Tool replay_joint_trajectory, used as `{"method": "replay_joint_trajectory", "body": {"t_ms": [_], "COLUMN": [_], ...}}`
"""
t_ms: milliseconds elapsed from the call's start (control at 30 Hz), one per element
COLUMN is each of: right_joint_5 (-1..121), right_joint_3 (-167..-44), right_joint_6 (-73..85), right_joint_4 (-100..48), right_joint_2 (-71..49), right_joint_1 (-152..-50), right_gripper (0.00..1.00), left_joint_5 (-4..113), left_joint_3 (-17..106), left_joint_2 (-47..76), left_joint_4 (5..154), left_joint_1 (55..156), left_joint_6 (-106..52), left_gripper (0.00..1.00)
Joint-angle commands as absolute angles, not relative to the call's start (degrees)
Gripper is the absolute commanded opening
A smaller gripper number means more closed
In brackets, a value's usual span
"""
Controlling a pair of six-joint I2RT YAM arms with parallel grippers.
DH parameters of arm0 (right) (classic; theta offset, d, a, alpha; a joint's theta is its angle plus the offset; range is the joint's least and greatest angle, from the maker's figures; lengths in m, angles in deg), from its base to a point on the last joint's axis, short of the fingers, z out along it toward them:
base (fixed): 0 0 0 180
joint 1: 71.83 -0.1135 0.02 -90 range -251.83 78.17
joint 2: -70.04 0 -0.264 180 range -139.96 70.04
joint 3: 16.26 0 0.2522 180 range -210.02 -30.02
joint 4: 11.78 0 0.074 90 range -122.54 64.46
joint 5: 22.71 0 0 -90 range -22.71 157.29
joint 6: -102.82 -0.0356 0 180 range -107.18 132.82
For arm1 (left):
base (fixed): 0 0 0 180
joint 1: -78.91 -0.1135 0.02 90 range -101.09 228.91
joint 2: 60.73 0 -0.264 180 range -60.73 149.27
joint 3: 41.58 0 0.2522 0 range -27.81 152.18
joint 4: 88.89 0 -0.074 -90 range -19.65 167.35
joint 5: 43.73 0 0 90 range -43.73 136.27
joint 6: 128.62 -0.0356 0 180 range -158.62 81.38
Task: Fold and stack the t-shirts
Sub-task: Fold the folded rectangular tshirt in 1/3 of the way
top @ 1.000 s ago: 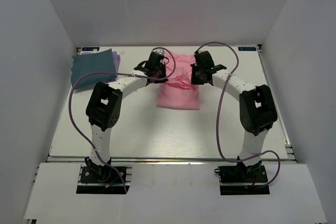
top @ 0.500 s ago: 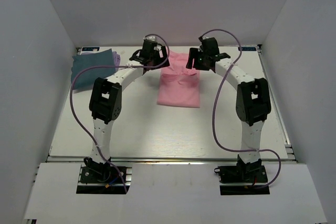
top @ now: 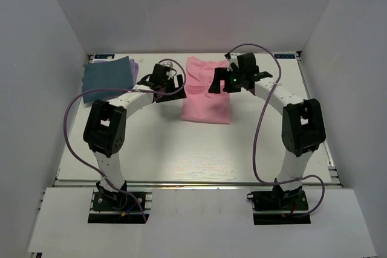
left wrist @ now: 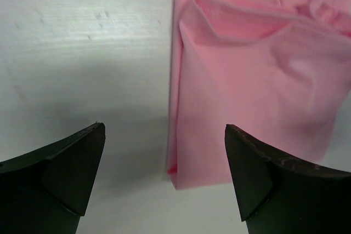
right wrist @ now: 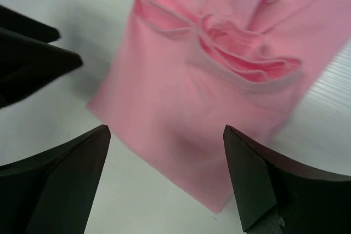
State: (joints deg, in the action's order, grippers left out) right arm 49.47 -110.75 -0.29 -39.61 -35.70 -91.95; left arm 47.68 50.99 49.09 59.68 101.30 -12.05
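The light pink t-shirt (top: 205, 95) lies folded into a long rectangle at the back middle of the table, with a rumpled collar fold across it (right wrist: 241, 61). My left gripper (top: 171, 84) hovers open over its left edge; the shirt's near left corner (left wrist: 181, 179) shows between the fingers. My right gripper (top: 216, 84) hangs open above the shirt's right part (right wrist: 186, 113), holding nothing. The dark teal-blue t-shirt (top: 107, 77) lies folded at the back left, with the pale lavender one (top: 136, 66) peeking out from under its right edge.
White walls close in the table (top: 181, 149) on the left, back and right. The left gripper's dark fingers (right wrist: 33, 61) show at the left of the right wrist view, close to the right gripper. Purple cables loop off both arms.
Both grippers have opened and let go of the pink shirt, which now lies flatter. The left gripper has drawn back left of the shirt; the right has pulled back slightly.
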Motion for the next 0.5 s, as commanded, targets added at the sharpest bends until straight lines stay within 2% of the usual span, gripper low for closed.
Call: {"method": "replay_joint_trajectory", "body": {"t_ms": [0, 200, 467], "right_joint_5": [33.69, 27.57, 31.26], "right_joint_3": [-112.81, -120.28, -124.76], "right_joint_6": [2.53, 0.78, -5.28], "right_joint_4": [-35.47, -31.61, -20.19], "right_joint_2": [-38.75, -48.51, -60.02], "right_joint_1": [-92.84, -92.84, -92.14], "right_gripper": [0.89, 0.91, 0.91], "left_joint_5": [52.95, 50.05, 51.18], "left_joint_3": [46.47, 38.81, 33.63], "left_joint_2": [42.55, 36.49, 33.23], "left_joint_4": [61.18, 60.65, 61.87], "left_joint_1": [101.85, 101.85, 101.85], "left_joint_6": [-13.39, -14.44, -17.26], "left_gripper": [1.0, 1.0, 1.0]}}
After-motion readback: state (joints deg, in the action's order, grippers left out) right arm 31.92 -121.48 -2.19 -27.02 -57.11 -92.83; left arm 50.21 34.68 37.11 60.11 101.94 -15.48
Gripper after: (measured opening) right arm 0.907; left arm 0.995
